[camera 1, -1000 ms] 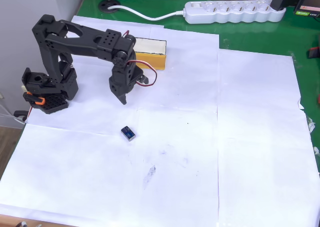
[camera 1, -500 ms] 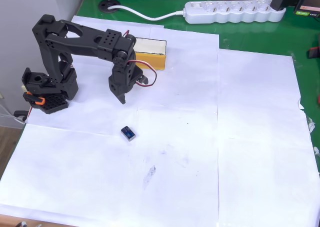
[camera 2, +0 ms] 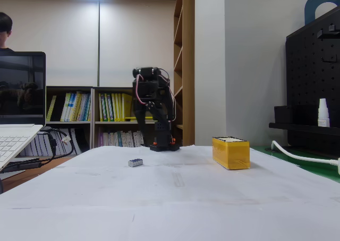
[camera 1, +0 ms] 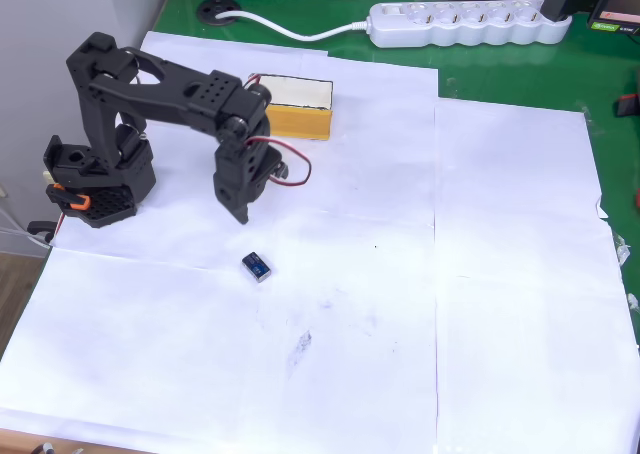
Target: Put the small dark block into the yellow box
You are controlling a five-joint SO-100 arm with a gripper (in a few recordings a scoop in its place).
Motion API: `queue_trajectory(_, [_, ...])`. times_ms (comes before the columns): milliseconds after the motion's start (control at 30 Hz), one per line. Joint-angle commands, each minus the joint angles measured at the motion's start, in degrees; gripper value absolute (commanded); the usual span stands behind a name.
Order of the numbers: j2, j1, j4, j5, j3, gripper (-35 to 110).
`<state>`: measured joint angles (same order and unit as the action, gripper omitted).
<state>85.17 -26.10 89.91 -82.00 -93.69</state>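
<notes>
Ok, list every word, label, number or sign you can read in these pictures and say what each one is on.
No text can be read anywhere.
Book spines on the shelves: lettering too small and blurred.
Green label at the overhead view's top right corner: blurred, unreadable.
White bottle on the black pegboard shelf: no legible label.
Small dark block, yellow box, power strip: no visible markings.
</notes>
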Motion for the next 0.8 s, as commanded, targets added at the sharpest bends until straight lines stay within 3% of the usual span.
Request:
queue_trajectory(0, [0.4, -5.1, -1.0, -5.4, -5.2, 38])
queue_trajectory(233, [7.7, -11.8, -9.1, -7.2, -3.8, 38])
queue_trajectory(767, [14.3, -9.7, -18.3, -7.2, 4.6, 30])
